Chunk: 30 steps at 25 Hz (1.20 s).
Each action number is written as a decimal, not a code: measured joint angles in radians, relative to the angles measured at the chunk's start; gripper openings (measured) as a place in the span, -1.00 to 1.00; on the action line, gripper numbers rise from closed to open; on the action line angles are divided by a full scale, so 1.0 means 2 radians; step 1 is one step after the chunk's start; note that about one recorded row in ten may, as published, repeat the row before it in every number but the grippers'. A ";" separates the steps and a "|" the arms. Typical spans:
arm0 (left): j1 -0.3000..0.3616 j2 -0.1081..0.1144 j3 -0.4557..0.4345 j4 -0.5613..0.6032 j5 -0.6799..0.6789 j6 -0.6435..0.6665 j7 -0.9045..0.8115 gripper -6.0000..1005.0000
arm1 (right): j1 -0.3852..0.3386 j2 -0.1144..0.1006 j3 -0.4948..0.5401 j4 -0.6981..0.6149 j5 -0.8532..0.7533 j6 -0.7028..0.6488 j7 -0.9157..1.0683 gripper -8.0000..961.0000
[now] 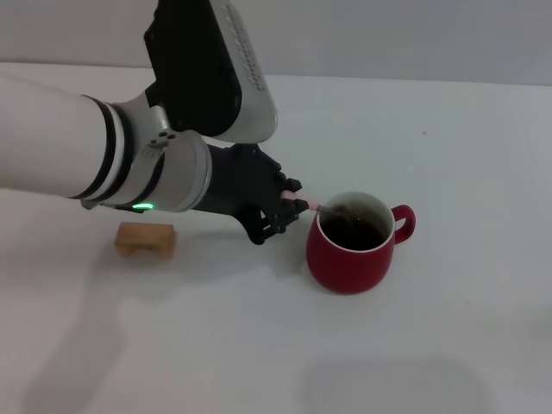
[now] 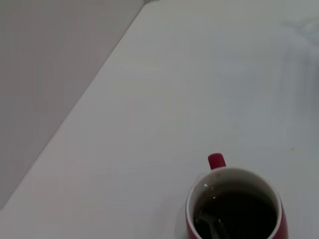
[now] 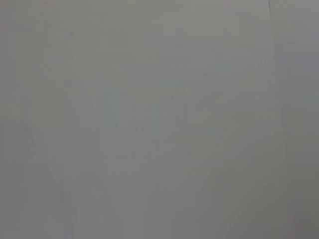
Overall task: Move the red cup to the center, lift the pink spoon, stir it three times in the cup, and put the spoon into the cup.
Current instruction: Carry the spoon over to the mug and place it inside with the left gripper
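The red cup (image 1: 352, 250) stands upright near the middle of the white table, its handle pointing right and dark liquid inside. My left gripper (image 1: 291, 207) sits just left of the rim, shut on the pink spoon (image 1: 312, 203) by its handle. The spoon slants over the rim with its grey bowl dipped in the liquid. In the left wrist view the red cup (image 2: 234, 204) shows from above, and the pink spoon (image 2: 213, 225) has its bowl under the liquid. My right gripper is out of view.
A tan wooden block (image 1: 147, 239) lies on the table left of the cup, partly under my left arm. The white table (image 1: 448, 155) stretches bare to the right and back. The right wrist view holds only a plain grey surface.
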 joint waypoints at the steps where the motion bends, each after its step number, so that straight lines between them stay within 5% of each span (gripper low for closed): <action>1: -0.001 0.000 0.001 0.000 0.000 0.002 0.000 -0.62 | -0.001 0.000 0.000 0.000 0.000 0.000 0.000 -0.99; 13: -0.007 -0.001 0.035 -0.005 -0.018 0.013 0.002 -0.62 | -0.003 0.000 0.000 0.000 -0.002 0.000 0.000 -0.98; 30: 0.002 0.001 0.027 0.014 0.006 -0.022 -0.008 -0.62 | 0.001 0.000 0.000 0.000 -0.003 0.001 0.000 -0.98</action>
